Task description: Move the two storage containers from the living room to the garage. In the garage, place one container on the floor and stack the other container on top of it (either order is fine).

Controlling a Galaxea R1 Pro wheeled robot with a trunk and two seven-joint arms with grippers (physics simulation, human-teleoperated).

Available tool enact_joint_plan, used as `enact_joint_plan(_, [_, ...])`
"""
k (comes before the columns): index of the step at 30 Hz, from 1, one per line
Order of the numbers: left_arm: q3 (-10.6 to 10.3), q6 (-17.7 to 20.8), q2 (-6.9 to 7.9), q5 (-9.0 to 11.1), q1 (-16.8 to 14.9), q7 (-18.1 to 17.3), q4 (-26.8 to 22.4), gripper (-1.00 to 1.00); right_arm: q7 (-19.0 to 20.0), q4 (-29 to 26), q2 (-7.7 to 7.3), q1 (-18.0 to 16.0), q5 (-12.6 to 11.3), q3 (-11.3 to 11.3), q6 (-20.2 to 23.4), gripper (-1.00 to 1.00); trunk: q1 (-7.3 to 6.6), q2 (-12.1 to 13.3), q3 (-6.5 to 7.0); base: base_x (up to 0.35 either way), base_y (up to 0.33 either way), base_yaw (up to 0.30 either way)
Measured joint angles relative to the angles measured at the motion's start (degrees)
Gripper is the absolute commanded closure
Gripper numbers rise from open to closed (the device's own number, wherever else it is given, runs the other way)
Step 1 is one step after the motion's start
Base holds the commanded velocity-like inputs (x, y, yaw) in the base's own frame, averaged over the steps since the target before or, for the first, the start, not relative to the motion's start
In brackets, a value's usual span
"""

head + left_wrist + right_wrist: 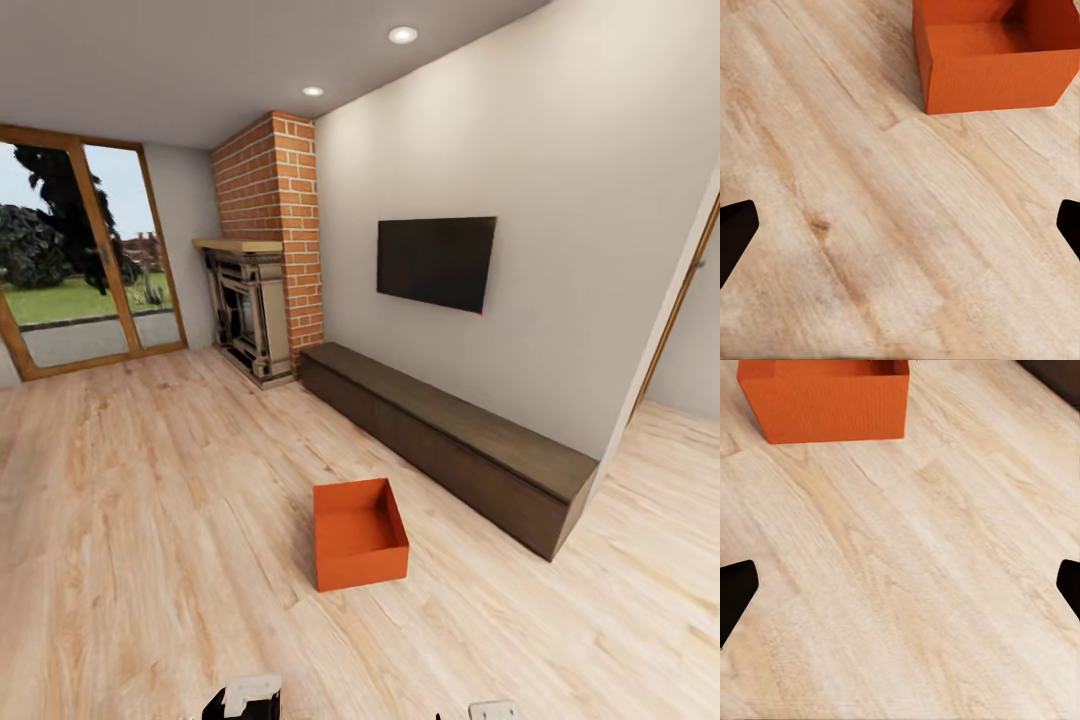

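One orange-red open-top storage container (358, 535) stands empty on the light wood plank floor of the living room, a short way ahead of me. The same container (997, 60) lies beyond my left gripper (900, 232), whose dark fingertips (735, 232) are spread wide with only floor between them. My right gripper (900, 592) is likewise open over bare planks, short of the container (825, 401). Neither gripper touches the box. The other container and the garage are out of view.
A long dark low cabinet (450, 440) runs along the right wall under a black TV (436, 262). A brick fireplace (265, 250) and glass doors (85, 255) stand at the back. A doorway (690, 310) opens at far right.
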Motion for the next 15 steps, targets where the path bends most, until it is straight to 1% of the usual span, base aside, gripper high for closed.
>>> enact_joint_plan(2, [0.00, 0.02, 0.02, 0.00, 0.00, 0.00, 0.00, -1.00, 0.01, 0.00, 0.00, 0.00, 0.01, 0.00, 0.00, -1.00, -0.01, 0.00, 0.00, 0.130, -0.089, 0.266])
enact_joint_plan(4, [0.00, 0.02, 0.07, 0.00, 0.00, -0.01, 0.00, -1.00, 0.01, 0.00, 0.01, 0.00, 0.04, 0.00, -0.01, -1.00, -0.02, -0.01, 0.00, 0.251, -0.152, 0.266])
enact_joint_plan(15, [-0.07, 0.01, 0.07, -0.11, 0.00, -0.01, 0.00, -1.00, 0.00, 0.00, -0.08, 0.00, 0.09, 0.00, -0.09, -1.00, -0.03, -0.01, 0.00, 0.300, -0.172, 0.265])
